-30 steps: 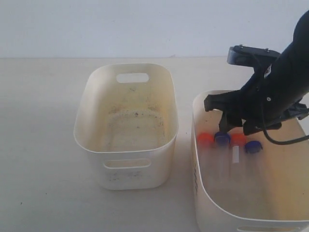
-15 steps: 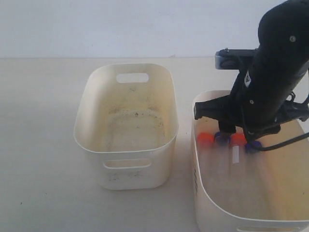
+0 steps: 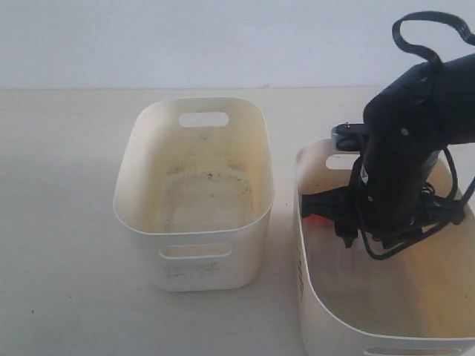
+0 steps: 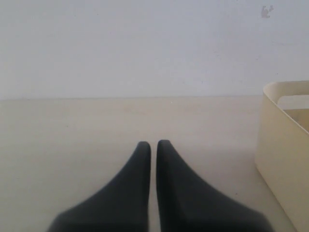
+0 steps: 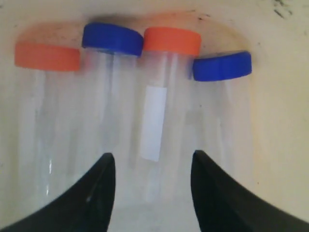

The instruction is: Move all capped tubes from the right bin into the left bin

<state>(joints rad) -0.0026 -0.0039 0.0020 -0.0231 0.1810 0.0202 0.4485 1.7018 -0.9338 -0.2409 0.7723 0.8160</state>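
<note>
Right end effector (image 5: 153,162) sits lower now, inside right bin (image 3: 308,304), 3 o'clock of left bin (image 3: 245,259); jaws apart over four capped tubes (image 5: 153,96). Left end effector (image 4: 153,145) closed, empty.

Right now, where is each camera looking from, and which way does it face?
Exterior view: raised off the arms, looking down at the left bin and right bin; the right arm shows, inside the right one.
Left wrist view: low over the table, facing a pale wall; the left gripper, jaws together, and a bin's corner show.
Right wrist view: inside the right bin, facing the capped tubes; the open right gripper shows.
Exterior and right wrist views share the right bin.
</note>
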